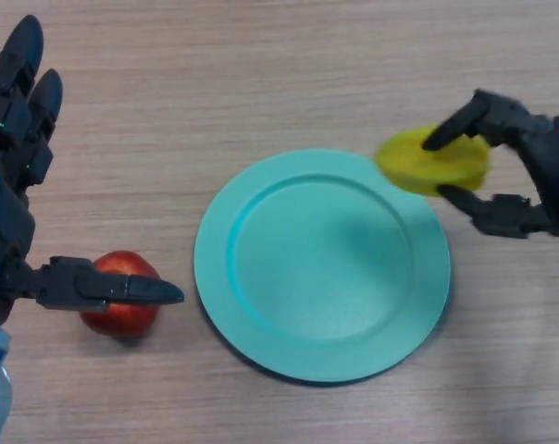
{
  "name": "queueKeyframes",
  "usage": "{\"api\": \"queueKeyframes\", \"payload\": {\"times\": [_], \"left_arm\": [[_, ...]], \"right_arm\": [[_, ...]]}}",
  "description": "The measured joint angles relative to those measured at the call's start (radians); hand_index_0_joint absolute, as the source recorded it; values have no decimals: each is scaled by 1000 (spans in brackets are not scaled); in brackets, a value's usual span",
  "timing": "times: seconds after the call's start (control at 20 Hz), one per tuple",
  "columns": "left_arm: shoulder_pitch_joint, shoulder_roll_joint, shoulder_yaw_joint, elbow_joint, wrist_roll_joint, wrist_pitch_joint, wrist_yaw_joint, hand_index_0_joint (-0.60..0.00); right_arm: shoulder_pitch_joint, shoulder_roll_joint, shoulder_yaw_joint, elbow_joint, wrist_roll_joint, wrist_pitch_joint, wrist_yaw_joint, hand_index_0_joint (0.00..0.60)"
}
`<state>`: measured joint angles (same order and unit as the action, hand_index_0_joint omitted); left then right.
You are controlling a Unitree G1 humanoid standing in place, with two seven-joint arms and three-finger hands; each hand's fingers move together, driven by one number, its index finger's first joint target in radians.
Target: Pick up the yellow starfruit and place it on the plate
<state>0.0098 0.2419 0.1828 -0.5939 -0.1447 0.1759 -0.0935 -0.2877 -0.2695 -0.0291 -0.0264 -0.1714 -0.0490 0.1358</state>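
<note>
The yellow starfruit (432, 163) is held in my right hand (525, 166), pinched between fingers above and thumb below. It hangs just over the upper right rim of the teal plate (261, 268), which lies in the middle of the wooden table. My left hand (20, 176) hovers open at the left edge, its thumb stretched out over a red apple (122, 310).
The red apple lies on the table left of the plate, partly under my left thumb. The wooden table (261, 74) stretches behind the plate.
</note>
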Motion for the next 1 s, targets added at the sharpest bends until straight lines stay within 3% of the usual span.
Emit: {"api": "queueKeyframes", "payload": {"times": [0.1,0.15,0.2,0.35,0.55,0.9,1.0], "left_arm": [[-1,0,-1,0,0,0,0,0],[-1,0,-1,0,0,0,0,0],[-2,0,-1,0,0,0,0,0],[-10,0,-1,0,-2,1,0,0],[-13,0,-2,0,-2,1,0,0],[-24,0,-15,1,-1,3,0,0],[-26,0,-19,1,-1,4,1,0]], "right_arm": [[30,17,40,-82,22,69,21,600],[43,50,45,-130,107,150,19,600],[47,56,63,-139,126,168,17,600],[69,80,131,-146,101,177,4,600],[107,81,182,-98,101,139,-55,600],[168,82,230,-46,189,101,-80,600],[190,81,232,-55,187,163,-74,600]]}}
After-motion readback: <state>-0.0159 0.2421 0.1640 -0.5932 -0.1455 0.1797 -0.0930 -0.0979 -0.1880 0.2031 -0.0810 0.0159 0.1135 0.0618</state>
